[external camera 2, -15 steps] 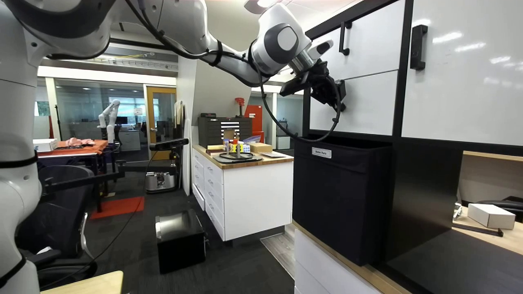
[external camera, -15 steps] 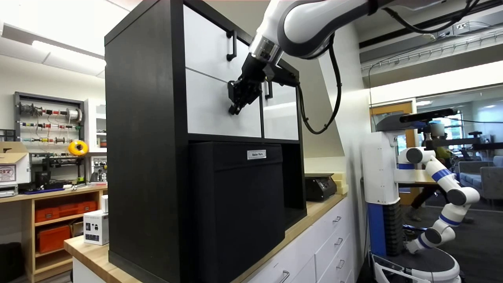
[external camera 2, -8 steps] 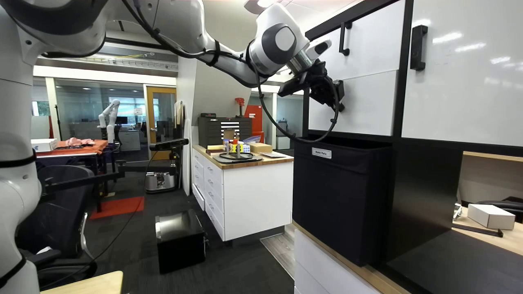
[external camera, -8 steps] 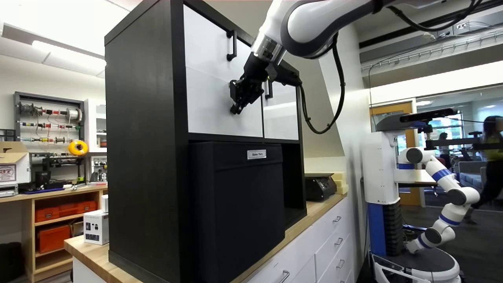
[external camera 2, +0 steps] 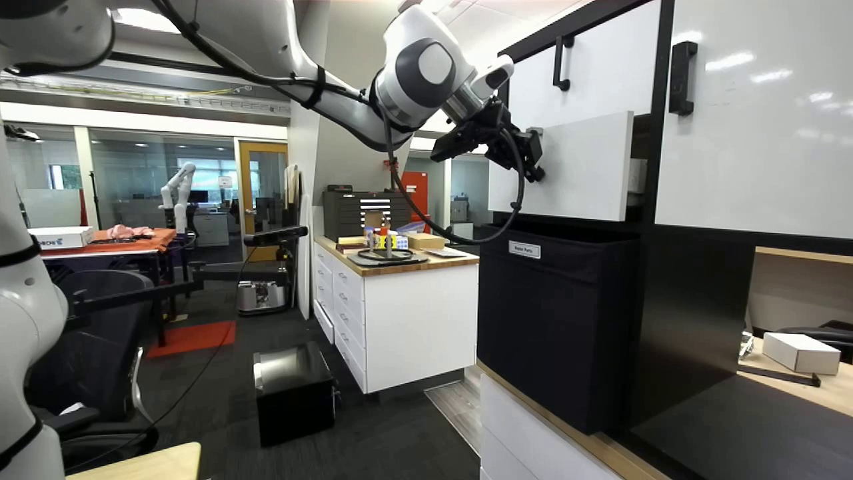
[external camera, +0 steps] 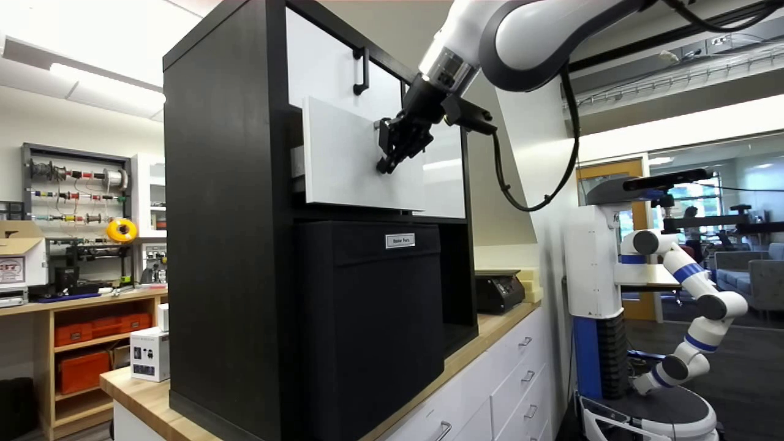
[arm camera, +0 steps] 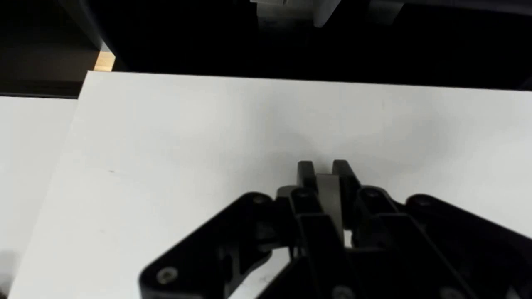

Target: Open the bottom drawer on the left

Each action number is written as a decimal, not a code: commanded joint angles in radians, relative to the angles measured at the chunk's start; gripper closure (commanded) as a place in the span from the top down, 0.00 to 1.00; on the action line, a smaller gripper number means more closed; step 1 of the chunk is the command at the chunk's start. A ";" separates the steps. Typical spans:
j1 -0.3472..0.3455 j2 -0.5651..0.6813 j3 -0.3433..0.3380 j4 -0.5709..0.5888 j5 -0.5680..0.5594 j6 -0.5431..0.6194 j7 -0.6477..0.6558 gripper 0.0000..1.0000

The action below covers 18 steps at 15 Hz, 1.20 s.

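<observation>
Two black fingers (arm camera: 306, 176) of a Robotiq gripper (arm camera: 324, 178) pinch a gray bar handle (arm camera: 329, 197) in the wrist view, with only the bar filling the narrow space between their tips. The handle belongs to the lower left drawer (external camera: 344, 160) of a black cabinet (external camera: 220, 214), whose plain white front stands partway out from the frame in both exterior views; a pale side of the drawer box (external camera: 297, 161) shows in the gap behind it. A gray bit of the handle peeks out at the gripper's upper edge, near the top of the drawer front. Whether the fingertips also touch the white face cannot be told. The gripper slants down to the drawer from the wrist of a white Franka Emika Panda arm (external camera 2: 426, 67), with a black cable (external camera: 576, 125) hanging in a loop beside it. Directly above the drawer, an upper white front (external camera: 324, 58) with its own black handle (external camera: 365, 70) sits within the frame. Below, a black fabric bin (external camera: 386, 306) bearing a small label (external camera: 400, 240) occupies the lower compartment.
</observation>
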 commanded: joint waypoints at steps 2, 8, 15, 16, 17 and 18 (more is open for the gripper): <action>-0.022 -0.177 0.005 -0.277 -0.145 0.053 0.172 0.07; -0.058 -0.365 0.025 -0.492 -0.250 0.072 0.299 0.07; -0.091 -0.504 0.052 -0.632 -0.246 0.090 0.321 0.06; -0.096 -0.515 0.057 -0.640 -0.245 0.090 0.318 0.06; -0.096 -0.521 0.059 -0.644 -0.240 0.083 0.309 0.06; -0.098 -0.528 0.064 -0.647 -0.236 0.076 0.308 0.40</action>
